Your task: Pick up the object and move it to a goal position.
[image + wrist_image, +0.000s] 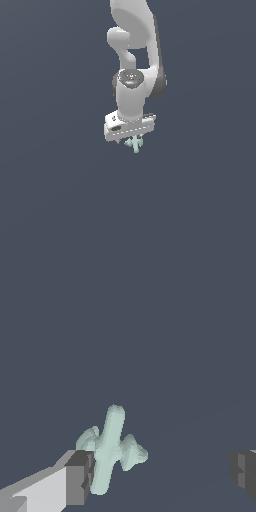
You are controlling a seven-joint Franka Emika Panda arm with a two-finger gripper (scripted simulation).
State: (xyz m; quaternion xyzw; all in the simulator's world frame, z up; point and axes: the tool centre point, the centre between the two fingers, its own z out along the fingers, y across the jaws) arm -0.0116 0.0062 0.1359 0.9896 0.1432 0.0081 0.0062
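Panda arm point(134, 60) hangs straight down mid-frame in the exterior view, plain dark ground all round, no goal marker visible. White gripper point(131, 140) sits at the bottom of it, with the object point(134, 144) poking out just beneath the hand.

Wrist view is the useful one. One finger point(80, 478) sits right against the object point(111, 451); the other finger pad point(244, 473) is well apart from it, at the opposite edge of the picture. So the jaws stand wide, released, nothing clamped. The object is off-centre in the gap, hard up on the one finger, with plenty of free space on the far side.

Object is a pale mint piece: a longer stem with short stubby prongs branching off its sides. The stem's long axis runs roughly across the closing line, so the fingers would close on its flanks and prongs, not its ends.

Can't tell whether the object rests on the ground or touches the near finger; contact looks likely, but the render gives no shadow cue.

Judgement: pre-grasp, pick not yet made. Closing as it stands would probably shove the piece sideways before the far finger arrives; prongs may make it rotate.
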